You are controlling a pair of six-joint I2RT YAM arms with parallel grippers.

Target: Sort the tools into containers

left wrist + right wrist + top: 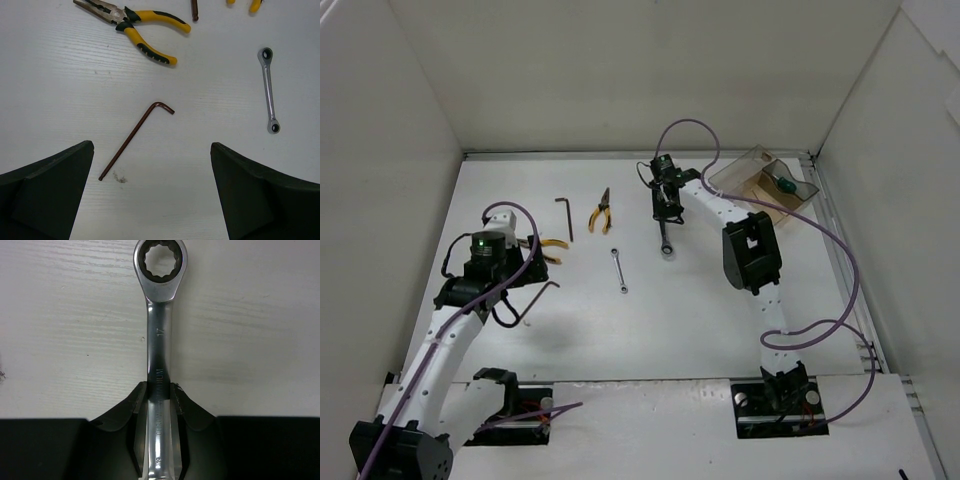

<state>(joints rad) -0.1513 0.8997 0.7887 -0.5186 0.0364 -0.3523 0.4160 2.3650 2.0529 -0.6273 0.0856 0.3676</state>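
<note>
My right gripper (665, 208) (159, 396) is shut on the shank of a large silver wrench (665, 240) (159, 335), whose ring end points away from the jaws, low over the table. To its right stands the clear container (790, 192) with a green-handled screwdriver (782, 183) inside. My left gripper (526, 270) (152, 200) hangs open above a brown hex key (542, 300) (136, 140), which lies just ahead of its fingers. A small silver wrench (618, 270) (269, 90), yellow-handled pliers (552, 244) (135, 27), a second pair of pliers (600, 212) and a dark hex key (567, 218) lie on the table.
White walls close in the table (700, 320) at the back and on both sides. Purple cables (845, 270) loop from the right arm over the table's right side. The container sits near the back right corner.
</note>
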